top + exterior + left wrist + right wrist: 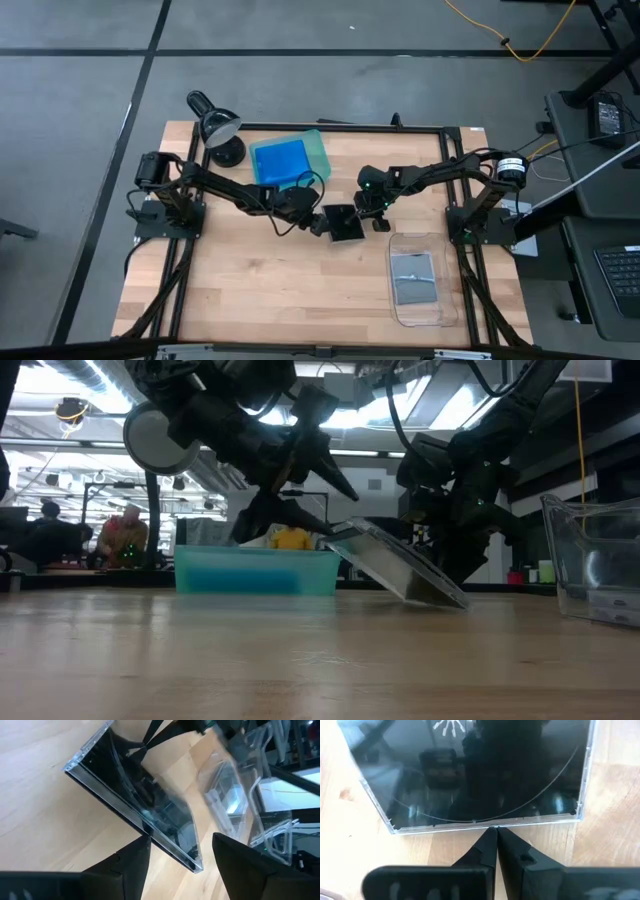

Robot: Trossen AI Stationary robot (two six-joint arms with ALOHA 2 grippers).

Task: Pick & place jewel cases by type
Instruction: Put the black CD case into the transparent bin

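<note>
1. Left gripper [177, 852]: we are seeing its jaws spread, one dark finger on each side of the lower edge of the grey-clear jewel case [344, 222], with no clear pinch on it.
2. Right gripper [496, 836]: we are reading its jaws as pressed together, the tips meeting right at the near edge of the same case; whether they are pushing on it or only touching it we cannot tell.
3. The case: in the low view it is sitting tilted, one corner down on the surface [260, 280] and the opposite edge raised toward the left arm. It is lying mid-surface between the two arms.
4. Green tray [312, 150]: we are noting blue jewel cases [279, 162] resting in it, behind the left arm.
5. Clear tray [422, 312]: we are noting at least one grey-clear case [413, 277] lying flat inside, near the right arm's base.
6. Risks, as we are judging them: with the left jaws apart and the case propped on one corner, it could drop flat or skid on the wood; the closed right tips could shove it aside instead of steadying it; a late closing could catch only a corner, and the case could twist out.
</note>
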